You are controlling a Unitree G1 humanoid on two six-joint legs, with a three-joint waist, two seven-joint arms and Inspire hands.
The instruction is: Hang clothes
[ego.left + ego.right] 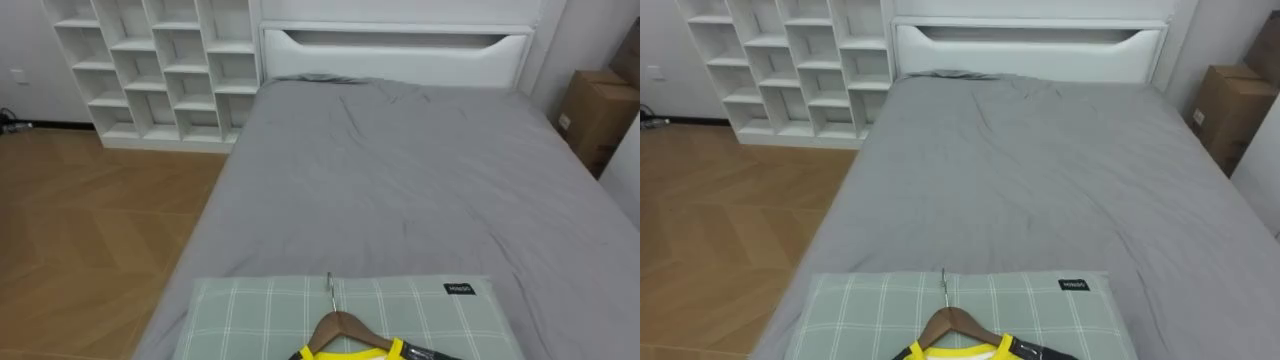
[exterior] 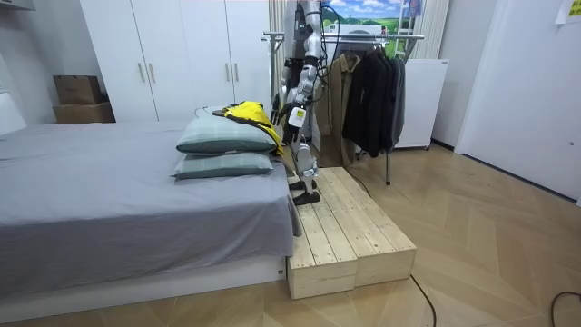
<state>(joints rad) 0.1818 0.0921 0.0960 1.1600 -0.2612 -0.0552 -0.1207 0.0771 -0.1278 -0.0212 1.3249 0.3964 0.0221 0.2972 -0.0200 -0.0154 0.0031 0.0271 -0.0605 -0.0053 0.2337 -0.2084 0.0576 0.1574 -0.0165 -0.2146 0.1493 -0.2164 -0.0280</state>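
A yellow garment on a wooden hanger lies on a green checked pillow at the near end of the bed. The hanger's metal hook points toward the headboard. In the room view the yellow garment tops two stacked pillows, and I stand just behind them on a wooden platform, facing the bed. My left hand hangs at my side close to the garment. A clothes rack with dark clothes stands behind me.
The grey bed stretches ahead to a white headboard. White cubby shelves stand at the left over wood floor. A cardboard box sits at the right. White wardrobes line the far wall.
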